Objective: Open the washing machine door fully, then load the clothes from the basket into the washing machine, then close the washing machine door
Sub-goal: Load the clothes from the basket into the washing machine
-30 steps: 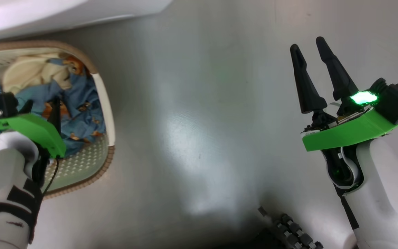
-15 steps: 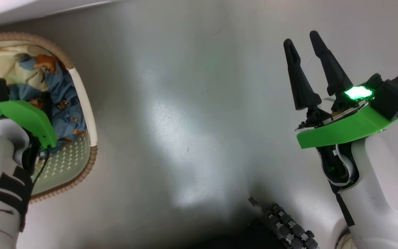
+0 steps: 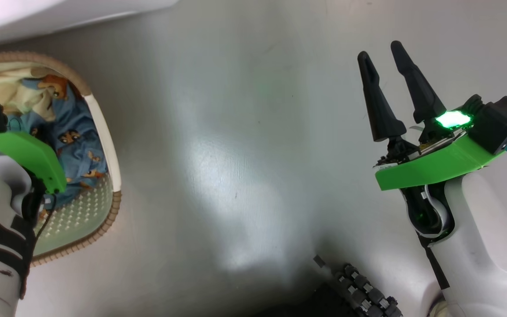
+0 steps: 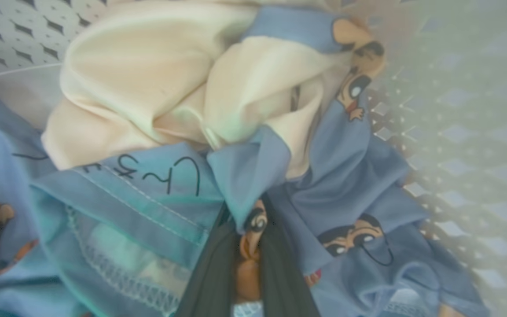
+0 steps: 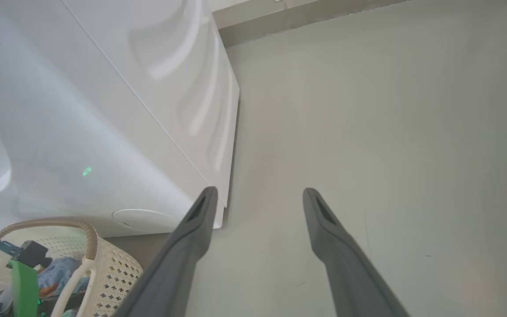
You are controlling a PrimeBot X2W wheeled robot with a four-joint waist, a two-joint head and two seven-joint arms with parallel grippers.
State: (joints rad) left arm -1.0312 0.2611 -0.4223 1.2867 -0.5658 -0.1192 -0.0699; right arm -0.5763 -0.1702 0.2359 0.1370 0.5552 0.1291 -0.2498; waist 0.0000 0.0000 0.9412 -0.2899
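Shut tight, the left hand (image 4: 248, 229) pinches a fold of fabric; the right hand (image 3: 380, 50) hangs wide open, empty, above the grey floor (image 3: 244, 154). The big white box-shaped washing machine (image 5: 104, 132) stands just beside the small cream perforated plastic basket (image 3: 103, 132), where soft light-blue cartoon-printed clothes (image 4: 346, 185) lie crumpled around a cream-white cloth piece (image 4: 139, 88). That heap has no clear long axis; only the pinched fold runs along the fingers (image 4: 209, 273). Best lifted slowly, straight up, so it slips free without tipping the basket.
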